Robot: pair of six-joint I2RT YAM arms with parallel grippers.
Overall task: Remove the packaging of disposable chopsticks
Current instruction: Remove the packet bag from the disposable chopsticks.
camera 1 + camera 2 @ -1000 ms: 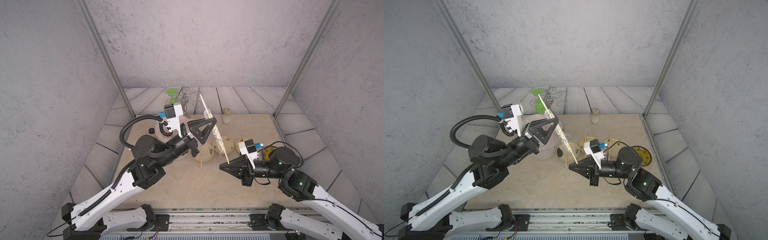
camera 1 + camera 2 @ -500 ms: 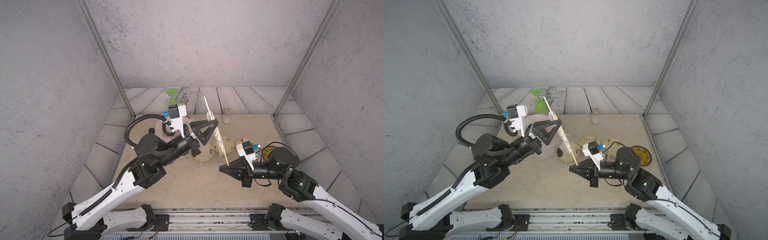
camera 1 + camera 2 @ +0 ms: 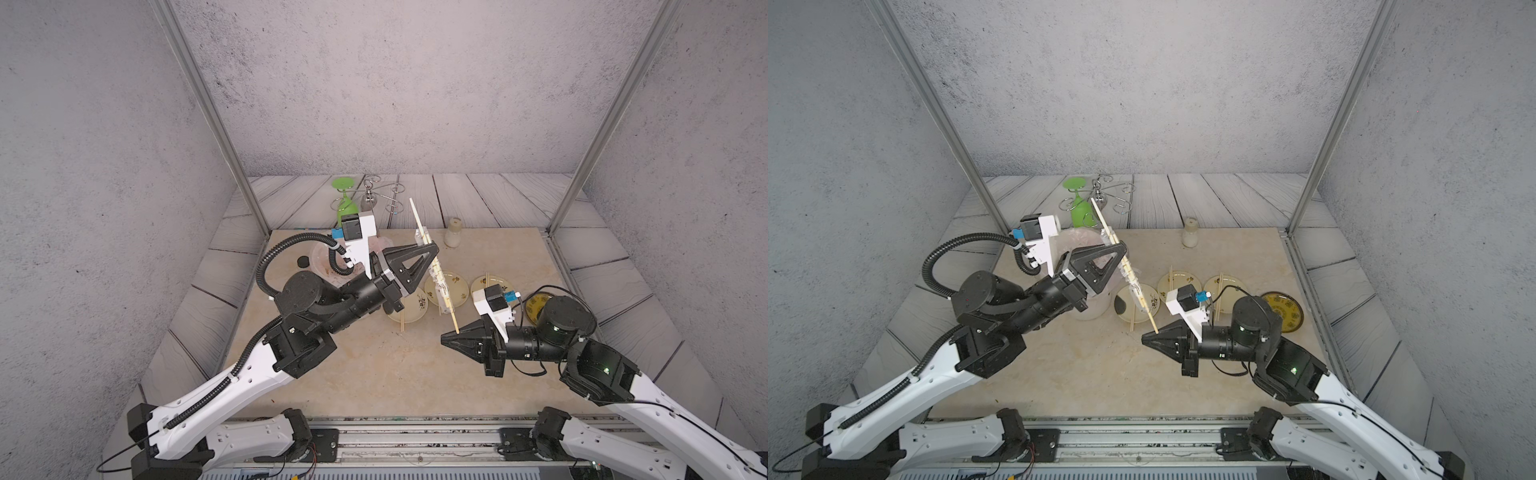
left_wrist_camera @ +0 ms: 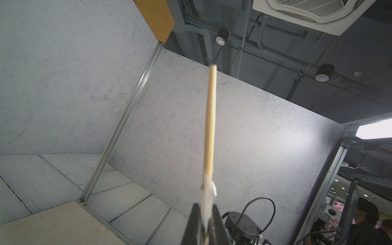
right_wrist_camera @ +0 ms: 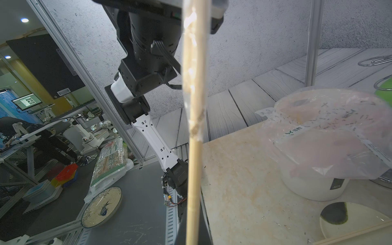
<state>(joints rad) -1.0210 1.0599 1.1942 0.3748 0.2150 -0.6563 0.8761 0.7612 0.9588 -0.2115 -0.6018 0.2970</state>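
Four plates (image 3: 462, 291) are sitting near the right gripper (image 3: 445, 337). One chopstick pair (image 3: 419, 222) in one sleeve (image 3: 438, 281) is hanging between two grippers. One bin (image 3: 1094, 308), one jar (image 3: 453, 235) and one glass (image 3: 345, 205) are standing near the left gripper (image 3: 434, 249).

— Where are the chopsticks (image 3: 416, 216)?
— Slanting between my left fingers (image 3: 415, 248), above, and my right fingers (image 3: 461, 340), below; the packaging (image 3: 439, 282) sits on them between both.
— And the plates (image 3: 459, 286)?
— On the table (image 3: 374, 365), just beyond my right fingers.
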